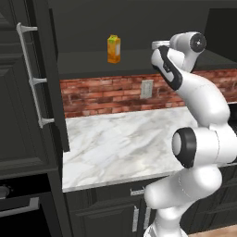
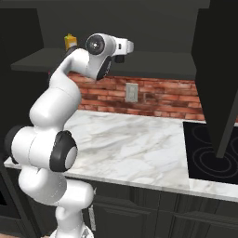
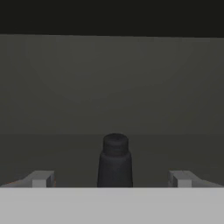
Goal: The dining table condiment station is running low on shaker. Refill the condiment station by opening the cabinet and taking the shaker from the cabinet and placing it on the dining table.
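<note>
The small black shaker [image 3: 115, 161] stands upright on the cabinet shelf, straight ahead of the hand. My gripper [image 3: 111, 180] is open, its two fingertips [image 3: 41, 179] wide apart on either side of the shaker's base and not touching it. The dark cabinet [image 1: 92, 65] is open: its left door [image 1: 28, 102] with the long silver bar handle swings out at the left, and its right door [image 2: 218, 69] hangs open at the right. My arm reaches up to shelf level, with the hand [image 2: 124, 46] at the shelf's front edge. The dining table is out of view.
An orange-yellow carton [image 1: 114, 48] stands on the same shelf, left of the hand. Below lies a marble counter [image 1: 125, 139] backed by red brick [image 1: 111, 95], with a black cooktop [image 2: 209, 153] to the right. Dark under-counter cabinets [image 1: 115, 208] run beneath.
</note>
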{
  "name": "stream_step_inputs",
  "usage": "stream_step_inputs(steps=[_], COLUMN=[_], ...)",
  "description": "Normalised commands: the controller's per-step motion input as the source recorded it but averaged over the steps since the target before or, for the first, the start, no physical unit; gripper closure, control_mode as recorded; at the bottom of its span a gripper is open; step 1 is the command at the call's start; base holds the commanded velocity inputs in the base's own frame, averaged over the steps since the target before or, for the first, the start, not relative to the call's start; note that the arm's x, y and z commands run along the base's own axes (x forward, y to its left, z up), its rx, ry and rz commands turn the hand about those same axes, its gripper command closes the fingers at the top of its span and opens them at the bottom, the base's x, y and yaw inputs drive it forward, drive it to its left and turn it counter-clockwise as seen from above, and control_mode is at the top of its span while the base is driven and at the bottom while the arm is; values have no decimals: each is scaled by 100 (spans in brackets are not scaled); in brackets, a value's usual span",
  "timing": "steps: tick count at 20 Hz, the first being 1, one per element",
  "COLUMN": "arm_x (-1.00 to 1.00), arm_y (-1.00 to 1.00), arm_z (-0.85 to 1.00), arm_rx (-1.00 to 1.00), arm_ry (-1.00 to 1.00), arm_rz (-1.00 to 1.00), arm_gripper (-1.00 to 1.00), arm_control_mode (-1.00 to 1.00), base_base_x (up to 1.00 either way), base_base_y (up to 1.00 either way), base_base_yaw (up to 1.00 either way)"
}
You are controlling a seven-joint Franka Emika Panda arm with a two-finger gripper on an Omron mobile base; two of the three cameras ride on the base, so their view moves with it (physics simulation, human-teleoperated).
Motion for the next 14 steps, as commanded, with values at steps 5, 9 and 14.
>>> stream_step_inputs(steps=[5, 9, 14], arm_x=[12, 8, 12], arm_y=[-5, -5, 0], arm_z=[-12, -13, -2], arm_rx=[0, 0, 0], arm_ry=[0, 0, 0], arm_rz=[0, 0, 0], arm_gripper=[-100, -100, -100], arm_control_mode=[-100, -100, -100], base_base_x=[0, 0, 0], base_base_y=[0, 0, 0], base_base_yaw=[0, 0, 0])
